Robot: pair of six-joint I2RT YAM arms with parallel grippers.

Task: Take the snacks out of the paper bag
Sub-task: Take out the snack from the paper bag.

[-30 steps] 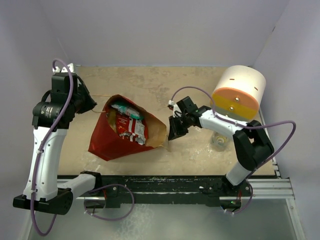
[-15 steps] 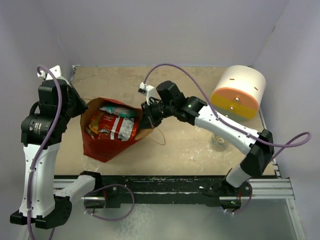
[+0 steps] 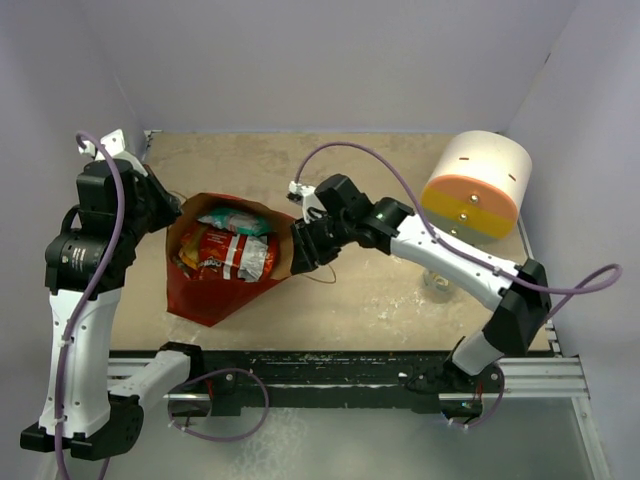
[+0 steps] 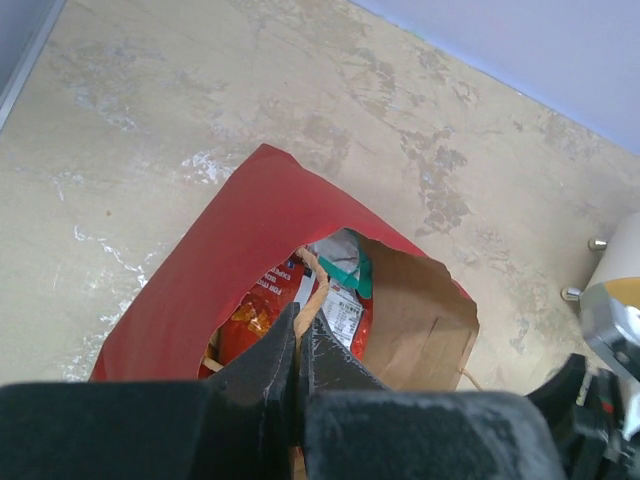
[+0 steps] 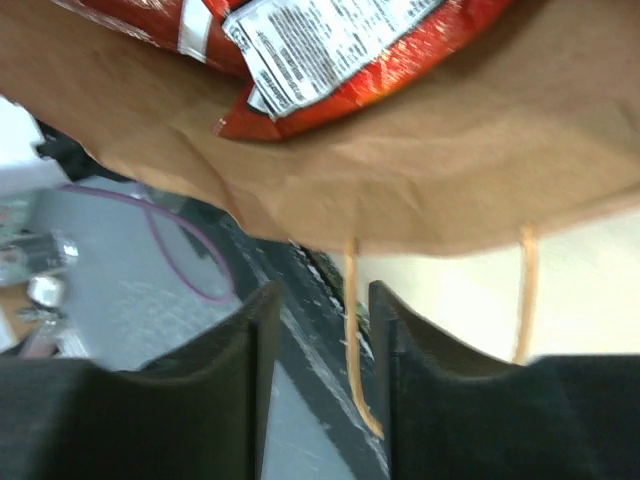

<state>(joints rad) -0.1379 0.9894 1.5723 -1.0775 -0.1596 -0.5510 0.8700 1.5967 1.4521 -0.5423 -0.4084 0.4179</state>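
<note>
"Standing up now, your paper bag [image 3: 215, 298]. A second ago it was lying over with its mouth facing right; now it is sitting left of centre on the table [image 3: 400, 300], mouth opening upward."

"And the snacks?"

"The snacks [image 3: 215, 250] are all sitting inside: red-and-silver packet [image 3: 240, 255] on top, teal-green packet [image 3: 232, 222] behind it, orange packet [image 3: 186, 248] against the left wall. Nothing is coming out yet. You are only getting the mouth spread."

"Grippers?"

"Your left gripper [image 3: 168, 212] is holding at the bag's left rim, fingers pressed together and pinching the left string handle [image 4: 316, 285]. Your right gripper [image 3: 303, 250] has just shifted up and left along the right rim. Its fingers are standing apart, and the right string handle [image 5: 352, 340] is hanging loose in the gap, so it is clamping nothing."

"Meaning?"

"You are probably freeing that side to take a new hold on the rim. The bag may start sagging with only the left side holding it."

"Anything hidden?"

"The bag walls are hiding the lower packets, so the count is unclear. Your left wrist view is losing much of the opening behind its own fingers. Your right wrist view is showing one packet's label, too blurred for reading. The small clear object [image 3: 440, 280] beside your right forearm is too faint for naming."
</note>
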